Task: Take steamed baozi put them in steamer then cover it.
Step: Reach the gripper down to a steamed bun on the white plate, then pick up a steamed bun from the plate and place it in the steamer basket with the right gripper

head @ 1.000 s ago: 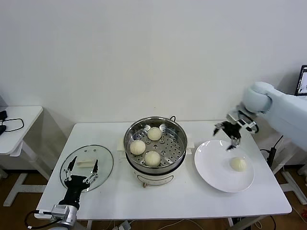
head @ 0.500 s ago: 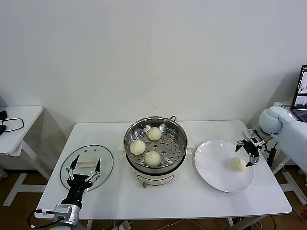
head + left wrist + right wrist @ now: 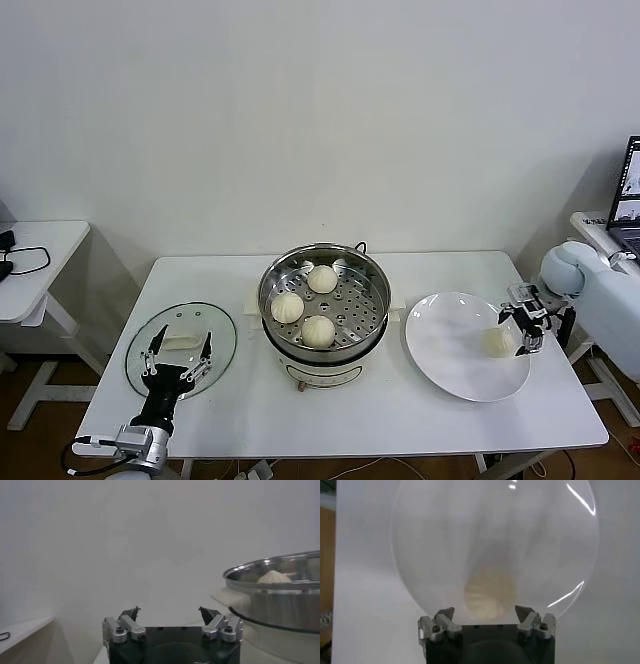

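Right gripper (image 3: 522, 327) jaws released beside last baozi (image 3: 497, 342) on plate (image 3: 450, 365) — left gripper (image 3: 176, 357) jaws released, parked.

In front of me the steamer (image 3: 324, 305) stands upright at the middle of the table, a wide round pot of shiny steel on a white base, uncovered, its perforated tray in plain sight. Three steamed baozi rest on that tray, pleated, round and cream-white: one (image 3: 322, 279) toward the far wall, one (image 3: 287, 307) on my left side, one (image 3: 318, 330) nearest me. They sit close together without touching. From my left wrist, the pot's rim (image 3: 272, 575) shows with the top of a bun (image 3: 273, 577) rising above it. The fourth baozi (image 3: 497, 342) lies on my right, well apart from the steamer; my right wrist sees it (image 3: 489, 596) close ahead, pale and rounded.
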Action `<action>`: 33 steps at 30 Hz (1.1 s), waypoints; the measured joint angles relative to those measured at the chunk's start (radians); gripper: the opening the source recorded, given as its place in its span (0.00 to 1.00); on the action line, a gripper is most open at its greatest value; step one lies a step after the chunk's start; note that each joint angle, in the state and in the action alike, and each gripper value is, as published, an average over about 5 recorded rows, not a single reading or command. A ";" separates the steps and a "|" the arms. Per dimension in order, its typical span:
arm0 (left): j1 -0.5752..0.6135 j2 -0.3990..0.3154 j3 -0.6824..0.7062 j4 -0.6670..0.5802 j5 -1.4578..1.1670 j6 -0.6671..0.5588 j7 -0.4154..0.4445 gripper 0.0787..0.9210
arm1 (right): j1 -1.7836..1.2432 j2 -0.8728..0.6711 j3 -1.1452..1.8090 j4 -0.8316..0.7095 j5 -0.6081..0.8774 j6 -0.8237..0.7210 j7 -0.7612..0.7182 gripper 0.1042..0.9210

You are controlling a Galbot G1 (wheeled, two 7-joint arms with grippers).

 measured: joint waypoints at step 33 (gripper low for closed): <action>-0.004 0.004 0.005 0.000 0.003 0.009 -0.005 0.88 | 0.018 -0.017 -0.028 0.033 0.074 -0.043 0.004 0.73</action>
